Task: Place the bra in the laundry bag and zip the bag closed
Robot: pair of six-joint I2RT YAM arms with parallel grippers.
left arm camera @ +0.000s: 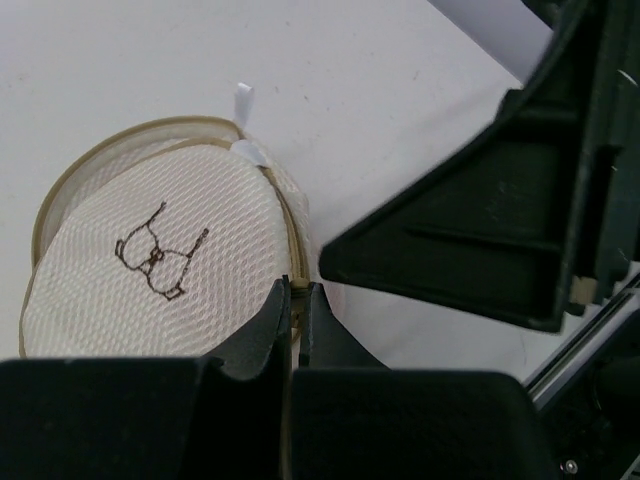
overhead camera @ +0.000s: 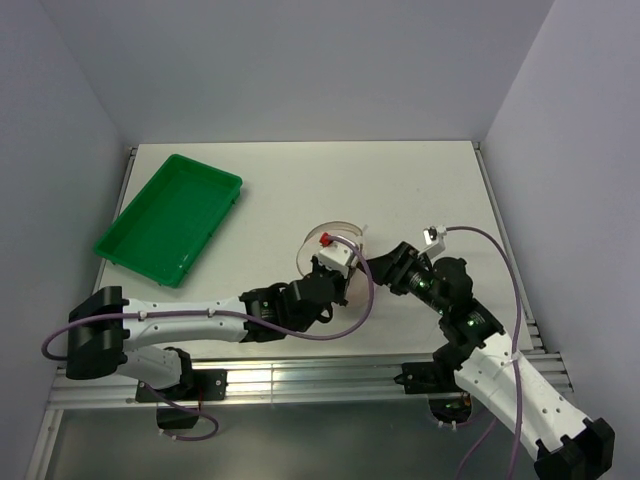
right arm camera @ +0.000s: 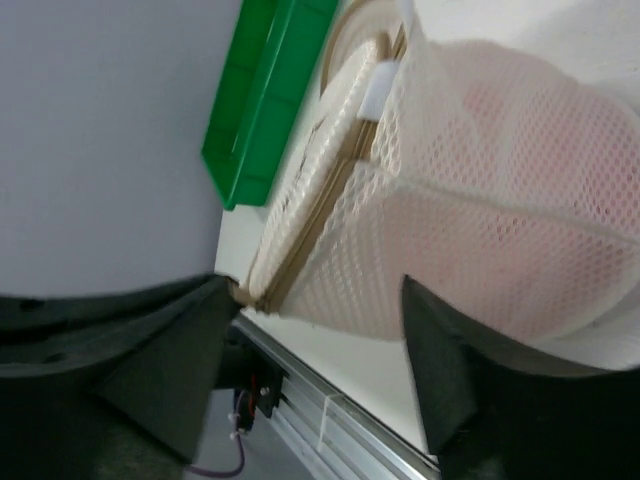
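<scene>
My left gripper (left arm camera: 298,300), jaws pressed together, pinches the rim of the bag (left arm camera: 150,260) at its near right edge. I cannot tell whether the zip pull sits between them. My right gripper (right arm camera: 320,290) stands open just right of the bag, its jaws spread before the mesh wall. The bra (right arm camera: 500,230) shows pink through the mesh, inside the bag. The rim seam curves away from the left gripper, so the left arm looks better placed to run the zip.

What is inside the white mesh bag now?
Pale pink fabric shows through the mesh bag, filling its bulging side. The mesh veils it, so folds and straps cannot be seen.
</scene>
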